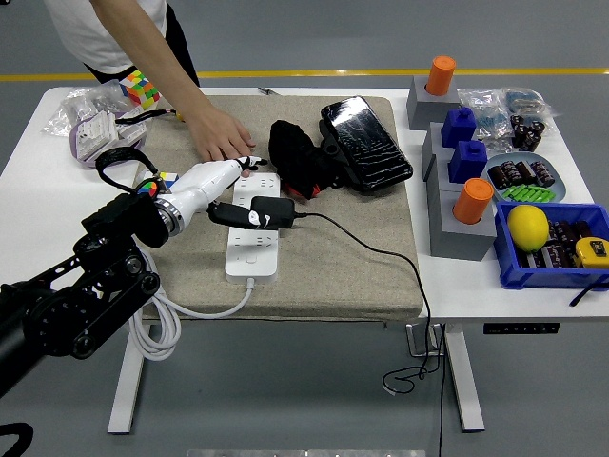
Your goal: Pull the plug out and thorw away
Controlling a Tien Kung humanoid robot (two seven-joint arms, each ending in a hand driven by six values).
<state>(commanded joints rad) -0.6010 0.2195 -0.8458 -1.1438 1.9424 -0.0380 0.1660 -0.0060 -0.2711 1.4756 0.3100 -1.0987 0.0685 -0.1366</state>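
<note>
Right now my left hand rests over the power strip, fingers loosely extended, gripping nothing I can see. Just below its fingertips sits the black plug. A person's hand steadies the strip's far end, so I'd pinch the plug and pull straight up.

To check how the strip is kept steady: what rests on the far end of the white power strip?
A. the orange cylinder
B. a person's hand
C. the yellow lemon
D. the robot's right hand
B: the person's hand lies flat at the far end of the white power strip, while the robot's left hand reaches the black plug on it.
</note>
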